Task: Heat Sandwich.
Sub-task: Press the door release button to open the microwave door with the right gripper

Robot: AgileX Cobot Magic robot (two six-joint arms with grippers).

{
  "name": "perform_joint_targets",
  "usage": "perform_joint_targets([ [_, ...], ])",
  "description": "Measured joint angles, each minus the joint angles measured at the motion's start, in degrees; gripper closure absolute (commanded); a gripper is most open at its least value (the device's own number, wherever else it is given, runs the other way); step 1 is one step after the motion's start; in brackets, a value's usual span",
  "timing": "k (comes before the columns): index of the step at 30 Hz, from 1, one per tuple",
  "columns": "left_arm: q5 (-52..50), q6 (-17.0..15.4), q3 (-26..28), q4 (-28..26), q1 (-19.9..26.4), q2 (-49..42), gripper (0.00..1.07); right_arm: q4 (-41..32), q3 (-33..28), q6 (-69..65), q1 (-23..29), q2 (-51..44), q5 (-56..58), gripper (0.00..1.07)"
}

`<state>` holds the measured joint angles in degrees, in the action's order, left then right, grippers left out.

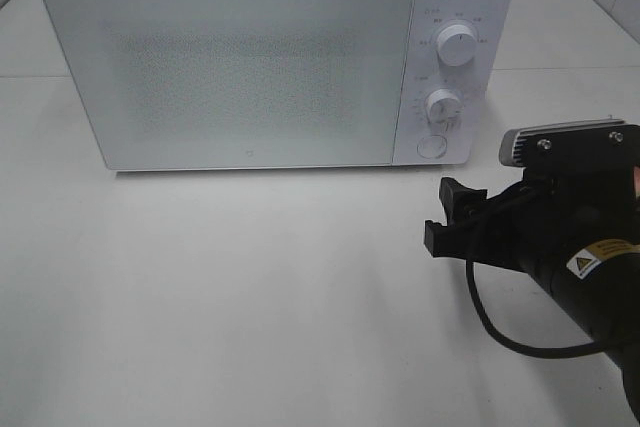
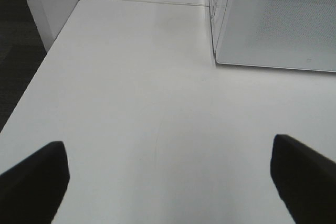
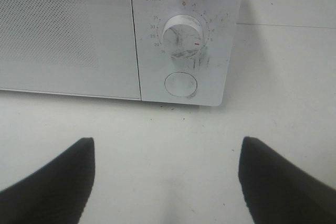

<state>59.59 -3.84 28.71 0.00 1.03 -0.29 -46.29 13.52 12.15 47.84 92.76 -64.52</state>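
Observation:
The sandwich is out of view in every frame. A white microwave [image 1: 240, 67] stands at the back of the table with its door shut. My right gripper [image 1: 442, 213] hovers over the table in front of the microwave's control panel, open and empty. The right wrist view shows the right gripper [image 3: 167, 142] facing the lower dial [image 3: 182, 35] and the round button [image 3: 180, 84]. My left gripper [image 2: 168, 148] shows only in its wrist view, open wide over bare table, with the microwave's left front corner [image 2: 216, 51] ahead of it.
The control panel carries an upper dial [image 1: 457, 44], a lower dial [image 1: 443, 107] and a round button [image 1: 432, 145]. A black cable [image 1: 490, 317] loops under the right arm. The white table [image 1: 250, 297] ends at a left edge [image 2: 31, 93] beside dark floor.

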Motion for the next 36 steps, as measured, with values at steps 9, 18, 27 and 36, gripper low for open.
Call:
perform_joint_targets([
  [9, 0.0, 0.0, 0.0, 0.0, 0.0, 0.0, 0.09, -0.2, 0.0, -19.3, 0.0, 0.0, -0.1, 0.34],
  [18, 0.0, 0.0, 0.0, 0.0, 0.0, 0.0, 0.09, -0.2, 0.0, -50.0, 0.0, 0.0, -0.1, 0.34],
  [27, 0.0, 0.0, 0.0, 0.0, 0.0, 0.0, 0.09, -0.2, 0.0, -79.7, 0.0, 0.0, -0.1, 0.35],
  [36, 0.0, 0.0, 0.0, 0.0, 0.0, 0.0, 0.09, 0.3, 0.0, -88.9, 0.0, 0.0, -0.1, 0.69],
])
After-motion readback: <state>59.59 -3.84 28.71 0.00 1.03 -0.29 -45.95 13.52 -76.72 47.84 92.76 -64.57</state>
